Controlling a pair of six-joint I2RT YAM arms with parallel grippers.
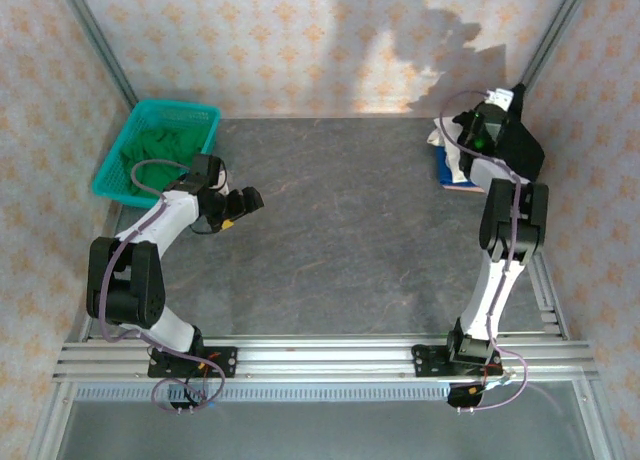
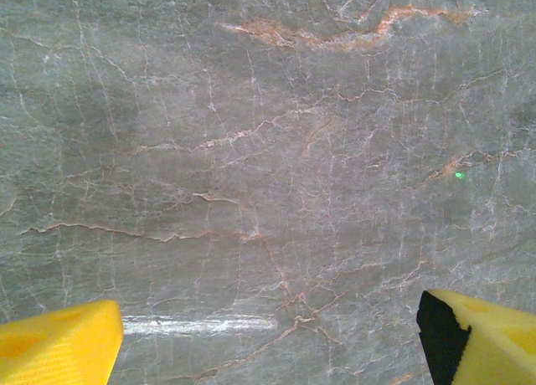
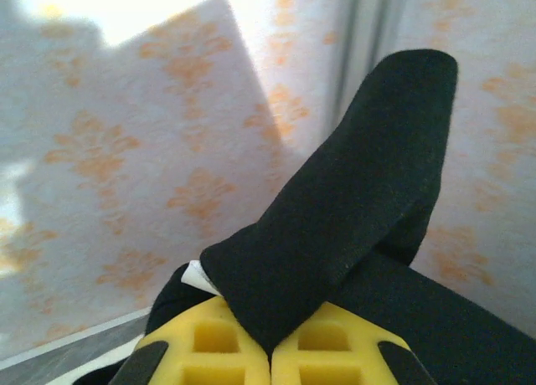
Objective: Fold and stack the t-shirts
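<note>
Black shirt [image 3: 360, 234] clamped in the right gripper [image 3: 270, 351]: yellow pads pressed together on a fold of cloth, no gap visible between them. Held raised at the far right corner of the table [image 1: 350, 240], close to the wall, with loose cloth hanging over the wrist.

Folded pile [image 1: 455, 165] (white on top, blue edge beneath) lying on the table just beside the raised shirt, on its left.

Left gripper [image 1: 243, 201] wide open and holding nothing, poised over bare stone-patterned surface; yellow fingers [image 2: 59, 343] set far apart at the lower corners of the wrist view.

Green cloth [image 1: 160, 145] heaped in the teal basket [image 1: 205, 115] at the far left corner, just beyond the left arm.

Step in hand, as judged: placing of the black shirt, already folded, on the pile; basket contents untouched.

Next move, as judged:
- Settle the shirt on the pile at the far right corner.
- Lower until flat before release.
- Keep the left gripper where it is, by the basket.
- Keep trailing cloth on the pile.
</note>
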